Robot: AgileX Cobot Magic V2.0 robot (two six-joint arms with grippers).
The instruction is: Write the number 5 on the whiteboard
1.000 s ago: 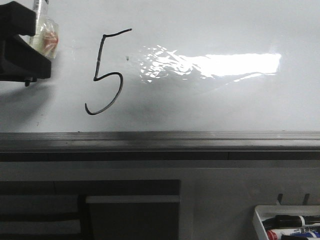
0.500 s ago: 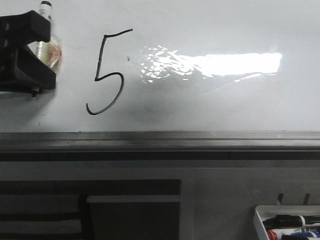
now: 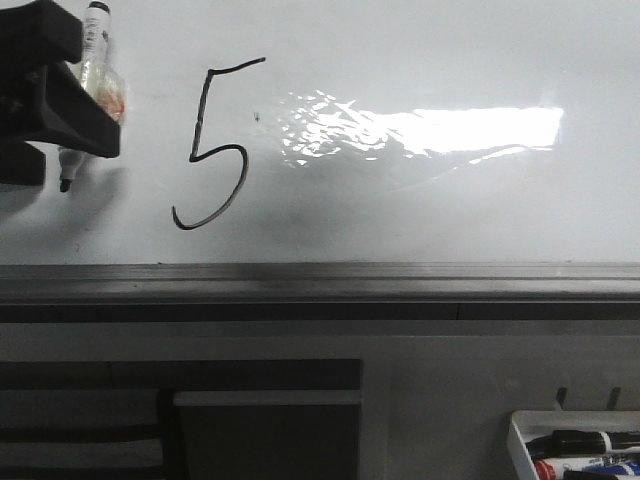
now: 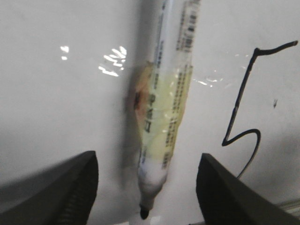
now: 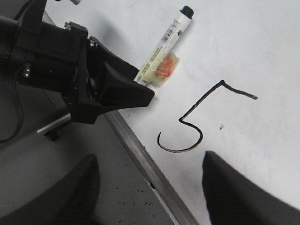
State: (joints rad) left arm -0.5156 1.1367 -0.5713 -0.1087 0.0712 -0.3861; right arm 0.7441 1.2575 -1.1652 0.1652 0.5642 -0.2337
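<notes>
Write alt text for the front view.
A black hand-drawn 5 sits on a glossy whiteboard with a bright glare patch. At the left edge, the left gripper hangs over a marker lying on the board; a marker tray peeks in at lower right.

Thin black hand-drawn number 5 (image 3: pixel 210 145) (image 4: pixel 248 108) (image 5: pixel 201 119), slanted top stroke, straight stem, open curved hook, drawn on the left part of the glossy white whiteboard (image 3: pixel 420 210) (image 4: pixel 56 103) (image 5: pixel 262 56), bright glare seen just beside the digit, grey metal strip along the near edge
</notes>
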